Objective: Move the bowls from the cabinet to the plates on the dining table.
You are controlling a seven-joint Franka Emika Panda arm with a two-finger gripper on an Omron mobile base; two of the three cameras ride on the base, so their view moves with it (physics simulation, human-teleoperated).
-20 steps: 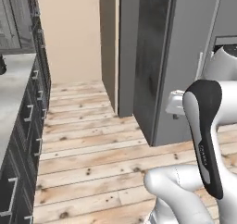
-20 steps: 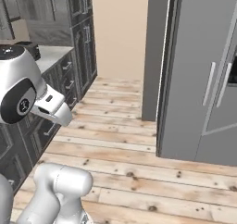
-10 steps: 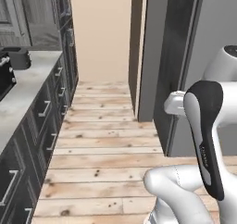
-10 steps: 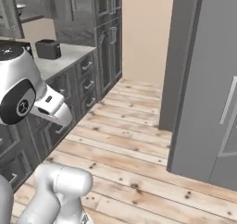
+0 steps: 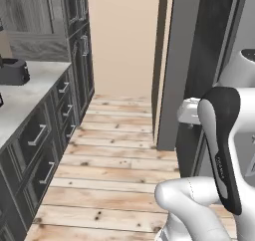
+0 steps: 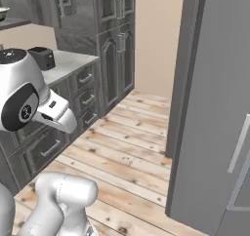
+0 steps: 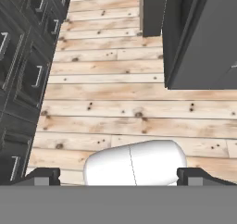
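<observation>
The tool (image 7: 118, 176) hangs over the plank floor (image 7: 115, 107) with its two tips far apart and nothing between them. Dark grey drawer fronts (image 7: 25, 65) run along one side, a tall grey unit (image 7: 203, 38) along the other. From the base, a pale bench (image 5: 22, 98) carries a black toaster (image 6: 41, 58), with dark grey cabinets (image 6: 110, 10) rising behind it. A bowl rim (image 6: 3, 10) peeks out at the right base view's upper left edge.

no readable text, faint unreadable marking on the robot arm (image 5: 221, 150) dark link
</observation>
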